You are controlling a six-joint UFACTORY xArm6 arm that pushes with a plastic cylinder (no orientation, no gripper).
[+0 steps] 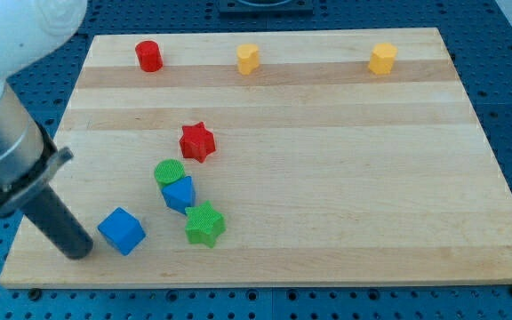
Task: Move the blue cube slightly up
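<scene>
- My tip point(80, 252), end of the dark rod: no pincer fitted, so no open/closed state to report.
- Tip sits just beside the blue cube point(121, 231), at its 8 o'clock; contact unclear.
- Cube lies low on the light wooden board point(327, 178), view's bottom left.
- At the cube's 2 o'clock: a second blue block point(179, 193), a green cylinder point(169, 172) touching at 11, a green star point(204, 223) at 5.
- Red star point(197, 141) at 12 of that cluster.
- Top row: red cylinder point(149, 56), yellow block point(249, 59), second yellow block point(382, 58).

White rounded arm housing point(25, 31), grey cylindrical collar point(3, 156), straight black rod point(56, 222).

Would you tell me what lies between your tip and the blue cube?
Nothing: in the camera view only bare board separates my tip from the blue cube to its right.
</scene>
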